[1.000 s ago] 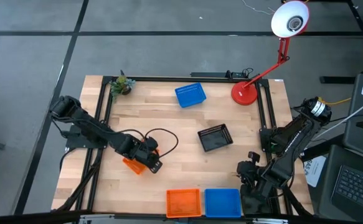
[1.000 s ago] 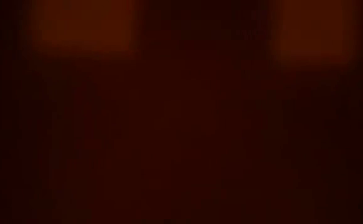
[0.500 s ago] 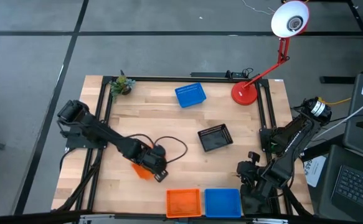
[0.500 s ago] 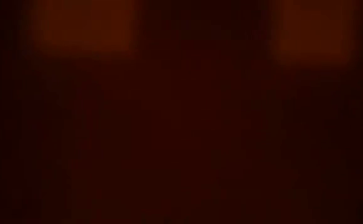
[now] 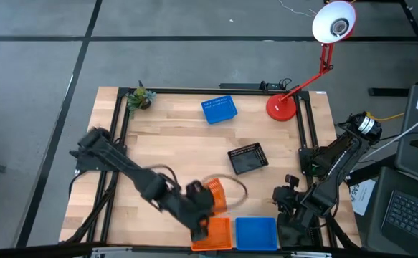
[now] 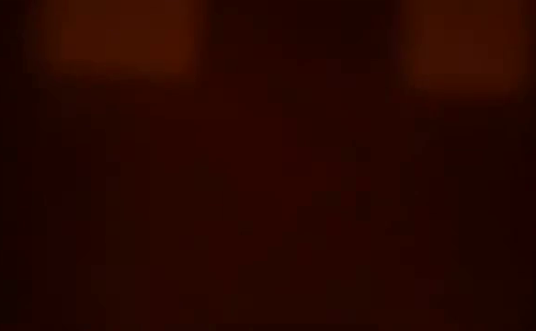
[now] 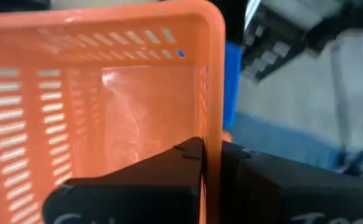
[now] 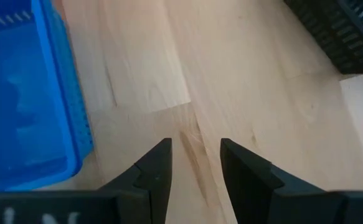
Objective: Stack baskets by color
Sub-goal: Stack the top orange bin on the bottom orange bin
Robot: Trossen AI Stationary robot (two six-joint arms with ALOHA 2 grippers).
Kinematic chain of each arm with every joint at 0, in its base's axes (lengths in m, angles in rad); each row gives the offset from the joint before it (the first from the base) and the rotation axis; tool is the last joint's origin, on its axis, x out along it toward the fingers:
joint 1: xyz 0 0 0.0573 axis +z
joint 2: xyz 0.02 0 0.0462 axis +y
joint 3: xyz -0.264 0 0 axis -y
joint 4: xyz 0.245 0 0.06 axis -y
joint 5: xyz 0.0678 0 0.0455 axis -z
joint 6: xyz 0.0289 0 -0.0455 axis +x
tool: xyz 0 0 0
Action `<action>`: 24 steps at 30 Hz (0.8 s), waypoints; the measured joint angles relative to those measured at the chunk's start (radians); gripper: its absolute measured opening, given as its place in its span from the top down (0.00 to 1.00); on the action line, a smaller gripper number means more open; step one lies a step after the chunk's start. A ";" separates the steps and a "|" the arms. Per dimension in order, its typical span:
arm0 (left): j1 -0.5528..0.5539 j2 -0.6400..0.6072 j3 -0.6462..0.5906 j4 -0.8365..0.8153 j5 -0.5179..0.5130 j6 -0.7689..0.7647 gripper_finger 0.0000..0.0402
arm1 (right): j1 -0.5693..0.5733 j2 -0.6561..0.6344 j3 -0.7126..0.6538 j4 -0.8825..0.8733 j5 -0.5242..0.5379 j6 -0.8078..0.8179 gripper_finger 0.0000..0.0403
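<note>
My left gripper [image 5: 204, 209] is shut on an orange basket [image 5: 215, 195] and holds it in the air just beyond the orange basket stack [image 5: 212, 233] at the table's near edge. A blue stack [image 5: 256, 233] stands right of that one. A lone blue basket [image 5: 219, 110] rests on its bottom at the far side, and a black basket [image 5: 248, 158] rests near the middle. At the near right, my right gripper [image 8: 195, 155] hovers open over bare wood. The low view is dark. My left gripper [image 7: 212, 152] pinches one side wall of the orange basket at its rim [image 7: 213, 134], close to a corner. One finger is inside the basket and the other outside. The basket is lifted clear of the table and tilted.
A red desk lamp [image 5: 282, 106] stands at the far right corner and a small potted plant [image 5: 140, 97] at the far left. Black frame rails run along the table's left and right sides. Bare wood lies between the black basket and the near stacks.
My left gripper has swung from the table's left half toward the near edge and the orange stack, rising and rolling as it went. The orange basket, which lay on the wood at the left, has come up with it, clear of the table and tilted.
</note>
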 joint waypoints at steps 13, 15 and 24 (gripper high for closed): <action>-0.070 0.386 0.406 -0.239 0.005 0.127 1.00 | 0.000 0.000 0.060 -0.006 -0.013 -0.002 0.67; -0.077 0.402 0.408 -0.228 0.007 0.123 1.00 | 0.000 0.000 0.090 -0.028 0.029 -0.002 0.67; -0.117 0.420 0.409 -0.145 -0.015 0.094 1.00 | 0.000 0.000 0.174 -0.149 0.141 -0.008 0.67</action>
